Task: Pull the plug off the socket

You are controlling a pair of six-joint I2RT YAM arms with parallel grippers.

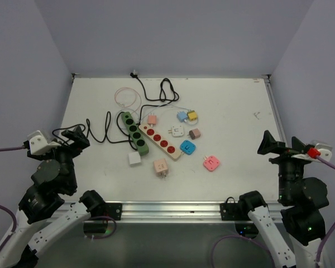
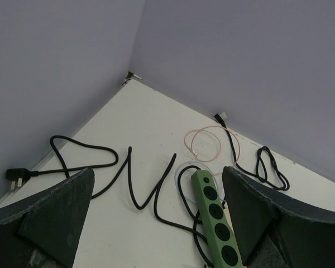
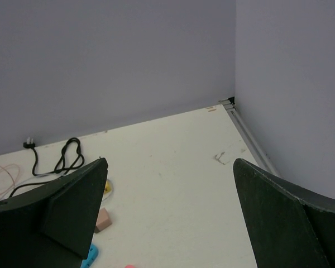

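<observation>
Both arms sit at the near corners, well apart from the work, left gripper (image 1: 77, 135) and right gripper (image 1: 267, 143) spread-jawed and empty. Mid-table, the red-socket strip (image 1: 159, 142) lies beside a green strip (image 1: 133, 133). The pink plug (image 1: 152, 119) at its far end may be seated, though the top view is too coarse to tell. The table (image 1: 240, 111) is white and the walls (image 1: 173, 33) lilac.
</observation>
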